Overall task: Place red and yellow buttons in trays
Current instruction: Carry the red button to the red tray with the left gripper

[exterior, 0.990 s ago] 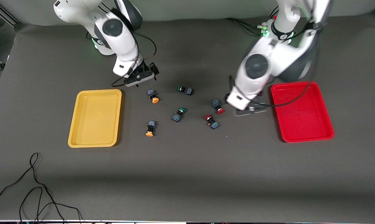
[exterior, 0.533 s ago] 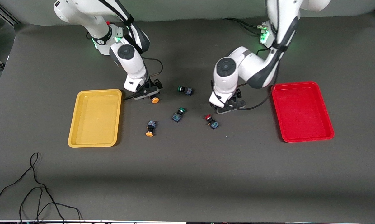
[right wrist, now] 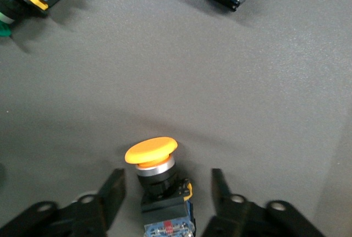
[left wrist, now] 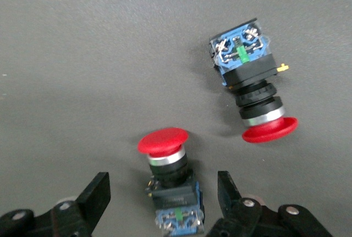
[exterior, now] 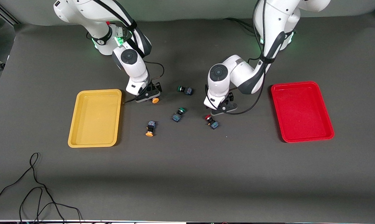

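Observation:
My left gripper [left wrist: 163,193] is low on the table, open around a red button [left wrist: 168,174] lying on its side, with a gap at each finger. A second red button [left wrist: 254,97] lies close by, nearer the front camera [exterior: 211,120]. My right gripper [right wrist: 165,193] is also low and open, straddling a yellow button [right wrist: 158,174] whose cap [exterior: 155,100] pokes out from under it. Another yellow button [exterior: 150,128] lies nearer the camera. The yellow tray [exterior: 95,118] is beside the right gripper [exterior: 148,95], and the red tray [exterior: 302,112] is at the left arm's end, some way from the left gripper [exterior: 220,108].
Two green-capped buttons lie between the grippers, one [exterior: 185,90] nearer the robots and one [exterior: 178,114] nearer the camera. A black cable [exterior: 35,186] loops on the table near the front edge at the right arm's end.
Both arms have swung in and come down. The left gripper moved from beside the red tray onto a red button, and the right gripper dropped onto the yellow button beside the yellow tray.

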You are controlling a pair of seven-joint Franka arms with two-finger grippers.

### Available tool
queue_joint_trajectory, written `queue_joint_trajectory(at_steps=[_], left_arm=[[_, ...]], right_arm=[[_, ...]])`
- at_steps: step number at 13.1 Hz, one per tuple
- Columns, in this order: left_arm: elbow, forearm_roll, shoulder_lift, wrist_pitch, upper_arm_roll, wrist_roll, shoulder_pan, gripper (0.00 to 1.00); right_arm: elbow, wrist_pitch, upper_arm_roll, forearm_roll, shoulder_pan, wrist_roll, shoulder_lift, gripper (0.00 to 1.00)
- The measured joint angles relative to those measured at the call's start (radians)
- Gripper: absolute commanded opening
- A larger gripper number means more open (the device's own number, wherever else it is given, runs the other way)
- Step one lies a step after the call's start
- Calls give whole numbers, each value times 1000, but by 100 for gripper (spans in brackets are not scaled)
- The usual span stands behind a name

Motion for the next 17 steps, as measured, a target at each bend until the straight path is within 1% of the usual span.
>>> queue_joint_trajectory(at_steps=[1,2,6,7,8,10,12,13,14,15,16,17], left_arm=[[0,10,10,6,2,0,0,19],[0,20,16,7,3,0,0,0],[6,34,12,-2,9,-1,4,0],[15,36,-2,-37,13,3,15,0],[28,39,-27,-93,15,26,37,0],[49,38,-109,-203,16,128,107,0],[52,33,-209,-303,17,242,191,0],[49,31,-257,-357,18,315,228,0],[35,29,-302,-397,18,390,266,0],[4,26,-345,-412,19,470,311,0],[-41,19,-384,-409,20,549,362,0],[-92,7,-416,-394,22,623,423,0]], right_arm=[[0,0,0,0,0,0,1,37],[0,0,0,0,0,0,1,35],[11,-12,0,0,0,1,-3,35],[30,-57,0,1,0,4,-15,35],[65,-139,-1,1,0,16,-39,35],[173,-365,-13,1,0,62,-110,33],[310,-592,-49,1,-1,87,-163,32],[358,-652,-65,1,-3,87,-175,32],[379,-676,-75,1,-4,87,-178,43],[379,-677,-78,1,-4,88,-173,94],[376,-674,-78,1,-3,95,-163,100],[376,-671,-78,1,0,104,-149,100]])
